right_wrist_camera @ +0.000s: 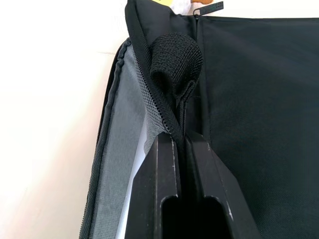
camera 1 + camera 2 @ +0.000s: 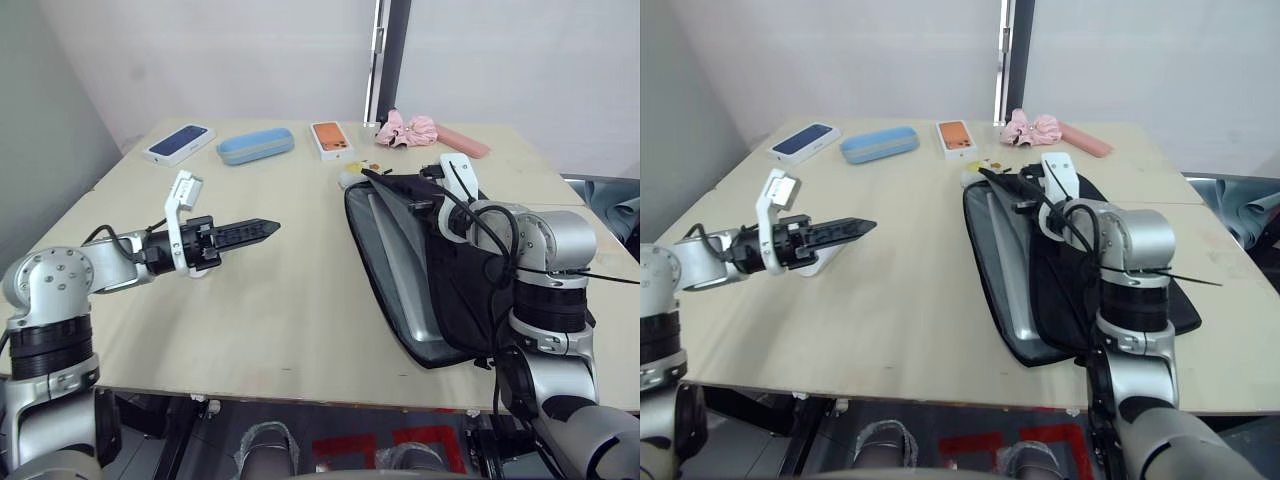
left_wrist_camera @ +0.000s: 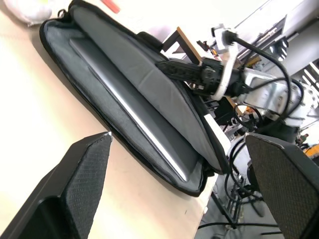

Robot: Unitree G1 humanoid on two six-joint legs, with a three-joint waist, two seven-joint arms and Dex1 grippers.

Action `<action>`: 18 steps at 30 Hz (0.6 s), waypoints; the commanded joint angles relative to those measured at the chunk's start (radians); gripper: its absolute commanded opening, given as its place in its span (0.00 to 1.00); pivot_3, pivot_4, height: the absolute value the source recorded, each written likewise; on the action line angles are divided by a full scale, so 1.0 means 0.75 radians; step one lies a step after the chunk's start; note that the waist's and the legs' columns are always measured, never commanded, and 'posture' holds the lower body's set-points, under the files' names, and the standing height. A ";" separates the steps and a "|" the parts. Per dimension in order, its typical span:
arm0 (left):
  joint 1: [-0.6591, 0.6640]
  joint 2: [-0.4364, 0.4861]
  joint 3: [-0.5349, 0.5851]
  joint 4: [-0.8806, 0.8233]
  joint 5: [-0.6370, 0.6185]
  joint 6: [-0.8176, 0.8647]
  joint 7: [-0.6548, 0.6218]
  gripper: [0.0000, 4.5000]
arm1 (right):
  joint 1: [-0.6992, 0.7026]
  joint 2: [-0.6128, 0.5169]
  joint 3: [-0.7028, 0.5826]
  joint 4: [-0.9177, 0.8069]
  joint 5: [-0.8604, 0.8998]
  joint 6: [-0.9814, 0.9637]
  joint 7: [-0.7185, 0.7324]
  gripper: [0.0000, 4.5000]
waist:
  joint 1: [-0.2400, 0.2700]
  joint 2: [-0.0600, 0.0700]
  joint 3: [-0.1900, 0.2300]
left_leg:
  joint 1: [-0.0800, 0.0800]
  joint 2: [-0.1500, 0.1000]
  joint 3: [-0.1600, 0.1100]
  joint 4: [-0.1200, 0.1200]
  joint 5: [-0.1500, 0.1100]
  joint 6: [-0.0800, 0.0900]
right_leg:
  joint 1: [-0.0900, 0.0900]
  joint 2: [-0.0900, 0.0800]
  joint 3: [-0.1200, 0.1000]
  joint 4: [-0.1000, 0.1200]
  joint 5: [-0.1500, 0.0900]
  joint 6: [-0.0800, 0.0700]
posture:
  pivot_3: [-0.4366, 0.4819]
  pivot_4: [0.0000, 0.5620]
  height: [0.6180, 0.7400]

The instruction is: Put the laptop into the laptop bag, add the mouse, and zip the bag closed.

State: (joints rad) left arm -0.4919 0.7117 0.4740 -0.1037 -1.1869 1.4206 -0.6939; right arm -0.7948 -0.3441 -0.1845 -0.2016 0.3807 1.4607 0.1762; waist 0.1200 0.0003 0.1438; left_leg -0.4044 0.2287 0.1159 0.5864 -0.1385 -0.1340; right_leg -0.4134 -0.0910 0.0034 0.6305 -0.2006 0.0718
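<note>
Right tool (image 1: 180,149) clamps the laptop bag (image 2: 470,290) flap over the laptop (image 2: 405,275); left tool (image 3: 179,184) spread apart, blue case (image 2: 255,146) beyond.

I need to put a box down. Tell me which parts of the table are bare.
Bare wood runs between the left gripper and the open laptop bag, and along the near table edge. The far edge is crowded: two phone boxes, a light-blue case, pink cloth.
</note>
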 commanded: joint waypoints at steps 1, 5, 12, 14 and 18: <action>0.069 0.117 0.060 0.005 -0.029 -0.022 -0.104 0.99 | 0.019 -0.064 0.021 0.032 -0.026 -0.053 0.024 0.00 | -0.003 0.000 0.000 | 0.000 0.000 0.000 0.000 0.000 0.000 | 0.000 0.000 0.000 0.000 0.000 0.001 | 0.48 0.27 1.00; 0.324 0.354 -0.067 -0.101 0.218 -0.273 -0.366 0.99 | 0.053 -0.104 0.081 0.062 -0.034 -0.112 0.056 0.00 | -0.008 -0.001 -0.001 | 0.000 0.000 0.000 -0.001 0.000 0.000 | 0.000 0.000 0.000 -0.002 0.000 0.001 | 0.48 0.27 1.00; 0.518 0.519 -0.012 0.001 0.333 -0.497 -0.667 0.99 | 0.090 -0.060 0.145 0.086 -0.036 -0.167 0.050 0.00 | -0.004 -0.001 -0.001 | 0.003 0.001 0.002 -0.002 0.000 0.000 | 0.002 -0.001 0.000 -0.001 -0.005 -0.008 | 0.48 0.27 1.00; 0.530 0.532 0.008 0.014 0.338 -0.510 -0.693 0.99 | 0.103 -0.033 0.154 0.085 -0.034 -0.171 0.046 0.00 | -0.006 -0.001 -0.001 | 0.006 0.001 0.002 -0.002 0.000 0.000 | 0.003 -0.001 0.000 0.000 -0.005 -0.008 | 0.48 0.27 1.00; 0.499 0.534 0.075 0.059 0.314 -0.509 -0.697 0.99 | 0.136 0.019 0.168 0.113 -0.043 -0.204 0.034 0.00 | -0.011 -0.001 -0.001 | 0.006 0.002 0.003 -0.003 0.000 0.000 | 0.003 0.000 0.000 0.001 -0.007 -0.010 | 0.48 0.27 1.00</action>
State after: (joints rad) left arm -0.0976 1.0926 0.4782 -0.0739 -0.9387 1.0509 -1.2015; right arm -0.7091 -0.3272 -0.0567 -0.1330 0.3734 1.3095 0.2207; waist 0.1120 -0.0003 0.1428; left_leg -0.4002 0.2298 0.1181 0.5844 -0.1384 -0.1338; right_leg -0.4113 -0.0914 0.0037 0.6309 -0.2057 0.0640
